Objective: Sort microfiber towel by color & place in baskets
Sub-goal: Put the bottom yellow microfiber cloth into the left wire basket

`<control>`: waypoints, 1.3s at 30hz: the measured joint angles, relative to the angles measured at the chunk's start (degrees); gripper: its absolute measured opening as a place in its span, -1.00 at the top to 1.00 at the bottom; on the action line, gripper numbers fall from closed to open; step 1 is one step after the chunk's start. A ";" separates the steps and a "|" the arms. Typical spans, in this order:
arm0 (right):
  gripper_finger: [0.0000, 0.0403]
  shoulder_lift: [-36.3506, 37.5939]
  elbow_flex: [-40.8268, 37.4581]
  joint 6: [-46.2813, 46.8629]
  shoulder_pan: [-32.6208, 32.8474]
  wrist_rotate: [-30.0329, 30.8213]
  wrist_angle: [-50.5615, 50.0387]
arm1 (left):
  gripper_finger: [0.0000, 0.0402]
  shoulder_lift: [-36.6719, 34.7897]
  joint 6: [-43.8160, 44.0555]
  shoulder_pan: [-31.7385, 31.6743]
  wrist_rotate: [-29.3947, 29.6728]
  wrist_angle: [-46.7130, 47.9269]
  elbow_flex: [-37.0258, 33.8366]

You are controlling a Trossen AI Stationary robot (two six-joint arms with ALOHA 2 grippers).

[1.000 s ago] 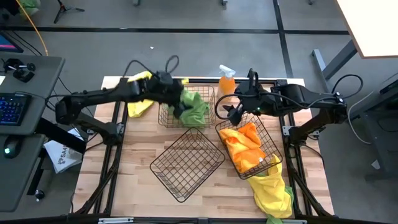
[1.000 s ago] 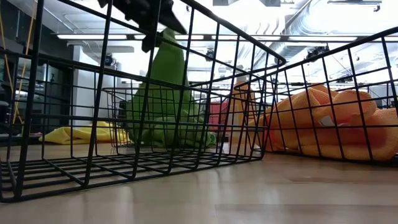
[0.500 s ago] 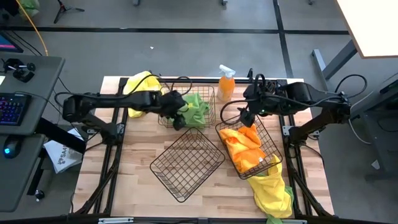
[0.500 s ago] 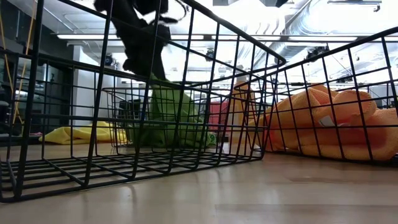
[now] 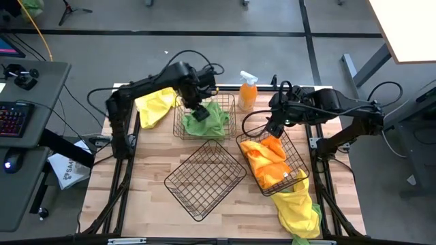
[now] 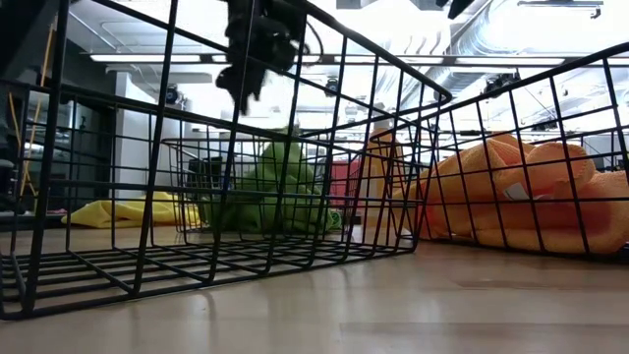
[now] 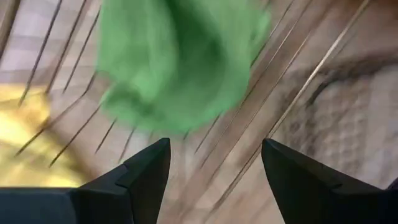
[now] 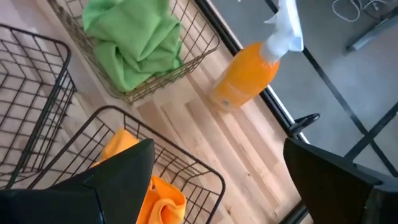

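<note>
- No readable text, label, brand or number shows in any view.
- A white bag [image 5: 67, 171] beside the table bears dark print, too small to read.

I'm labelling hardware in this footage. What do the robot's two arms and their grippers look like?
Both arms are black, slim and jointed, with loose black cables looping above the wrists. The left gripper has two flat, dark, pointed fingers with angular edges. The right gripper has two broad matte black fingers. No markings show.
</note>
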State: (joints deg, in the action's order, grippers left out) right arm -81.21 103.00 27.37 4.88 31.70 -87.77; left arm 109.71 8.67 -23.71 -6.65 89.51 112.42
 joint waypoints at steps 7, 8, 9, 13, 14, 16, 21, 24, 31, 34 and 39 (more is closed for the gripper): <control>-0.75 0.78 -0.90 5.47 1.97 -3.03 -1.52 | -0.20 -3.75 0.09 1.94 -0.22 -7.58 -0.16; -0.75 1.54 -2.09 6.97 3.00 -4.59 -0.78 | -0.20 -4.86 0.08 2.74 -0.11 -9.15 -1.14; -0.75 2.45 -3.68 8.98 4.15 -6.01 0.43 | -0.20 -6.02 0.14 3.70 0.04 -11.30 -2.56; -0.75 5.60 -14.60 21.94 11.28 -13.75 1.36 | -0.20 -13.77 1.65 7.19 0.07 -24.27 -10.70; -0.75 6.34 -17.77 25.88 13.74 -16.24 2.72 | -0.20 -16.29 2.08 7.89 0.07 -28.17 -13.50; -0.75 7.71 -23.57 32.41 18.72 -21.67 7.28 | -0.20 -21.20 2.91 9.45 -0.03 -36.17 -19.79; -0.75 8.03 -30.43 46.83 30.44 -31.89 17.06 | -0.20 -33.44 9.20 12.39 -1.41 -54.42 -36.39; -0.75 7.09 -30.62 55.62 36.44 -34.15 16.27 | -0.20 -39.36 14.02 13.30 -1.01 -61.03 -43.58; -0.75 -0.11 -30.73 74.92 44.58 -40.28 8.46 | -0.20 -48.16 16.54 15.48 2.85 -71.51 -52.50; -0.75 -4.21 -30.77 77.51 45.89 -40.79 8.62 | -0.20 -49.72 16.79 15.98 2.92 -75.55 -53.73; -0.75 -10.67 -30.77 79.47 45.49 -39.02 6.90 | -0.20 -50.21 16.86 15.90 2.94 -79.15 -53.73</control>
State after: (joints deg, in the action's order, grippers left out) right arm -91.87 72.23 106.85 50.37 -7.32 -80.87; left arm 59.50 25.52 -7.81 -3.70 10.36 58.70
